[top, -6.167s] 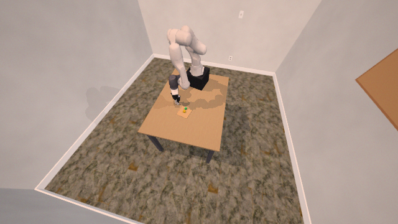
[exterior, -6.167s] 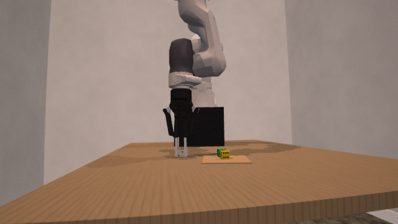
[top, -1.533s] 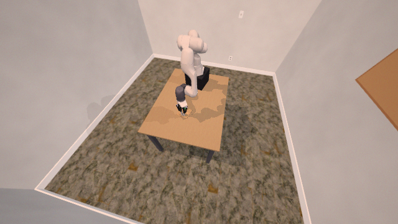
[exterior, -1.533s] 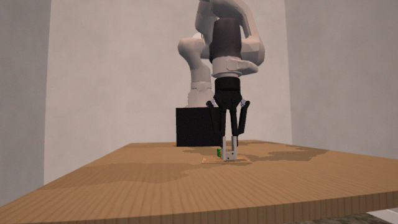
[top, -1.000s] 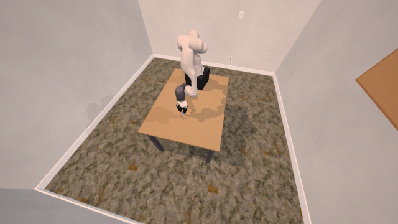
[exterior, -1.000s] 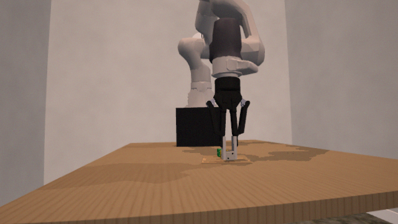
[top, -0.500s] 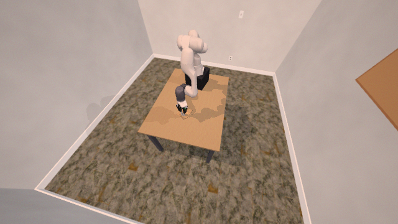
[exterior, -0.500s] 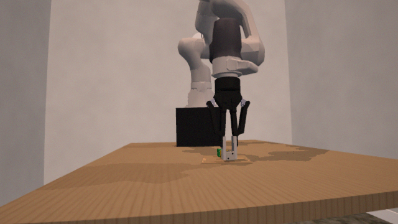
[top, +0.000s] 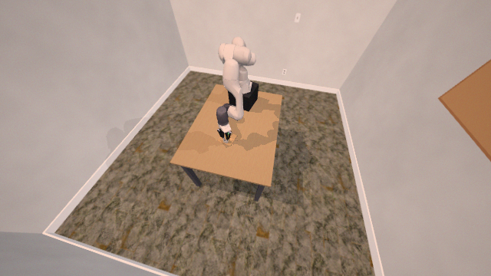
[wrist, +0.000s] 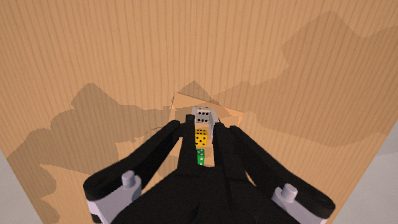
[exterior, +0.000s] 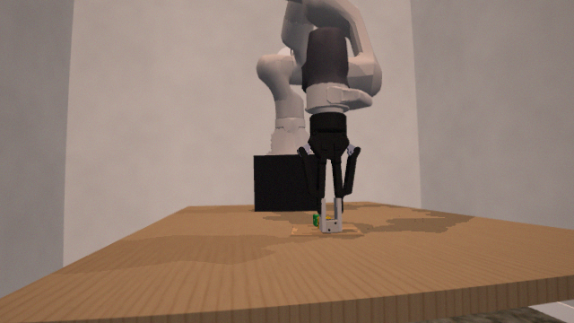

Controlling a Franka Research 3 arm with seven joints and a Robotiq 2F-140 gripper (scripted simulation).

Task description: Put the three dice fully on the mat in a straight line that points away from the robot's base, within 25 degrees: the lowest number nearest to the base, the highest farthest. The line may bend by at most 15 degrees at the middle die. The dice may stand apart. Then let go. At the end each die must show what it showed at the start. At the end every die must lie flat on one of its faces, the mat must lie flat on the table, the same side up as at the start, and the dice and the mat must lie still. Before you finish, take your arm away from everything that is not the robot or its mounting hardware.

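Three dice, one white (exterior: pixel 332 225) (wrist: pixel 203 116), one yellow (wrist: pixel 201 138) and one green (exterior: pixel 316 220) (wrist: pixel 200 157), line up over one mat (exterior: pixel 300 231) (wrist: pixel 230 112) (white farthest from the one black base block (top: pixel 251 97) (exterior: pixel 282 184)), the single gripper (top: pixel 225 139) (exterior: pixel 332 220) (wrist: pixel 202 114) grasping the white die above one table (top: pixel 245 165) (exterior: pixel 287 269) (wrist: pixel 125 50).

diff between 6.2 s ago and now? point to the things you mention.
The hand (top: pixel 225 140) (exterior: pixel 331 220) (wrist: pixel 202 114) carried the white die (exterior: pixel 332 225) (wrist: pixel 203 116) from the table beside the mat (top: pixel 231 142) (exterior: pixel 298 231) (wrist: pixel 182 100) across to the mat, and has it between its fingers. No release visible. Green (exterior: pixel 316 220) (wrist: pixel 200 157) and yellow (exterior: pixel 328 218) (wrist: pixel 201 137) dice: no clear shift.
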